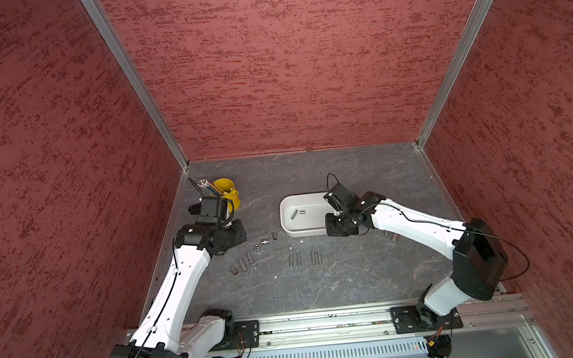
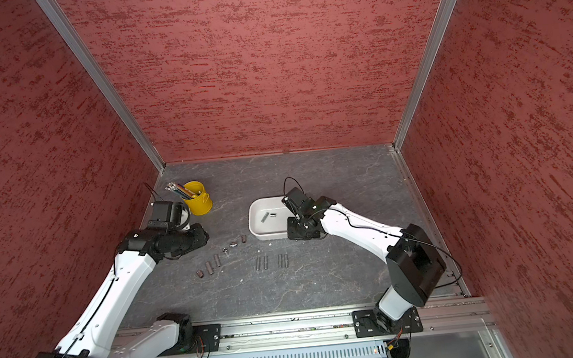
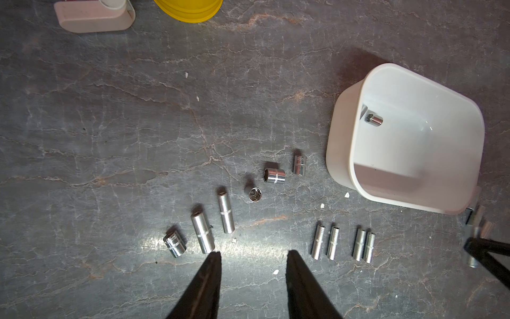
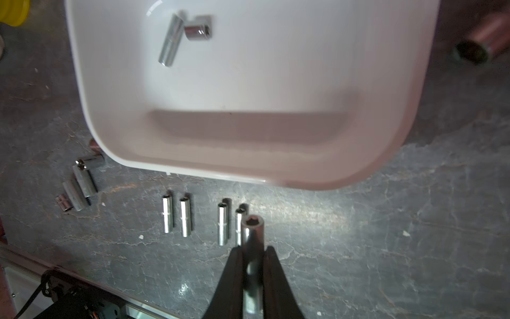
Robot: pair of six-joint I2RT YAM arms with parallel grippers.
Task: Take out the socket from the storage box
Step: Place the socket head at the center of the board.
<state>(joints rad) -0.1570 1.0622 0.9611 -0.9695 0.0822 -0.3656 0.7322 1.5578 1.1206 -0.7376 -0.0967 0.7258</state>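
The white storage box [image 1: 283, 219] [image 2: 251, 222] stands on the grey table right of centre. Two sockets lie inside it, a long one [image 1: 294, 214] [image 4: 171, 40] and a short one [image 1: 302, 212] [image 4: 198, 30] [image 3: 374, 120]. My right gripper [image 4: 253, 250] is shut on another long chrome socket [image 4: 252, 234], held lengthwise between the fingers, hex end outward. It hangs above the table just in front of the box's near wall [image 4: 248, 143], by its right corner. My left gripper [image 3: 254, 252] is open with nothing in it, above the sockets on the table, left of the box [image 3: 339, 138].
Several sockets lie in rows on the table before the box [image 1: 243, 264] [image 1: 294, 259] [image 1: 316, 257] [image 3: 323, 241]; two more [image 1: 391, 237] lie under the right arm. A yellow pencil cup [image 1: 227, 192] stands at the back left. Red walls enclose the table; a metal rail [image 1: 327, 321] runs along its front.
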